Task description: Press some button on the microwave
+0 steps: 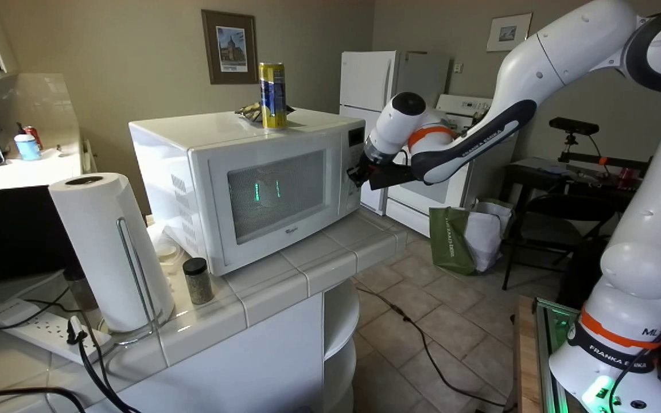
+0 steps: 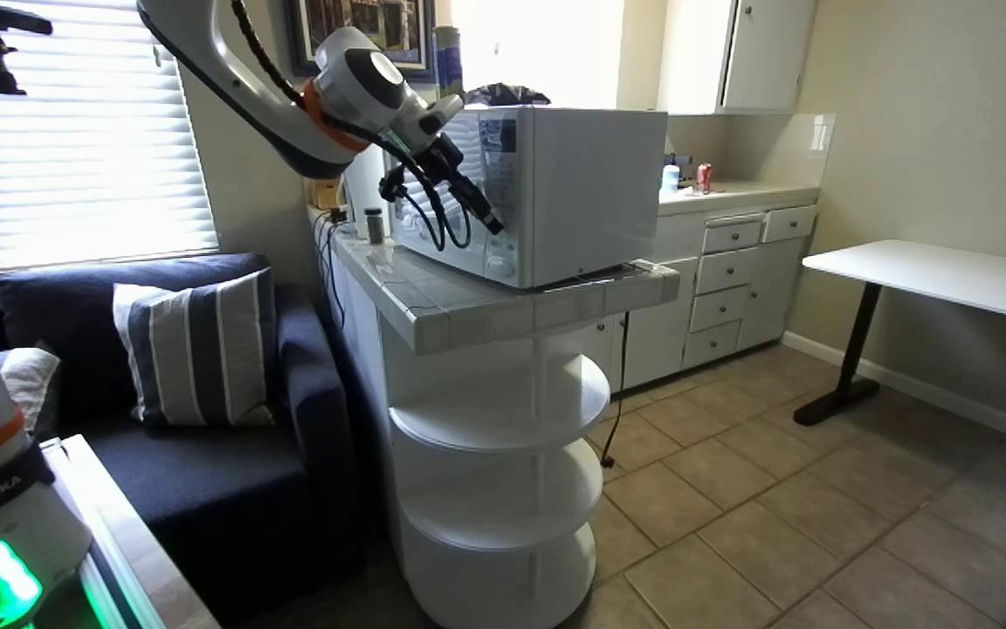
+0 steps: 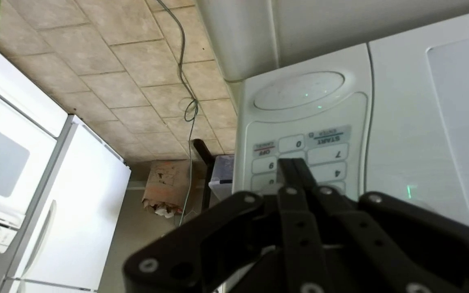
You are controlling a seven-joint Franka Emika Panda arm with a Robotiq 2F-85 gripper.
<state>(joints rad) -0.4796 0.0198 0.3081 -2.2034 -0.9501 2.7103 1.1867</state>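
Note:
The white microwave with a dark door window stands on a tiled counter in both exterior views; its side faces the camera in an exterior view. In the wrist view the microwave's control strip appears upside down, with number keys, a START key, an OFF key and an oval door button. My gripper is shut and empty. Its fingertips are over the keypad just below the 0 key and cover the keys behind them. I cannot tell whether they touch. The gripper also shows at the control strip in both exterior views.
A yellow and blue can and a dark item stand on top of the microwave. A paper towel roll and a spice jar are beside it on the counter. A fridge and stove stand behind.

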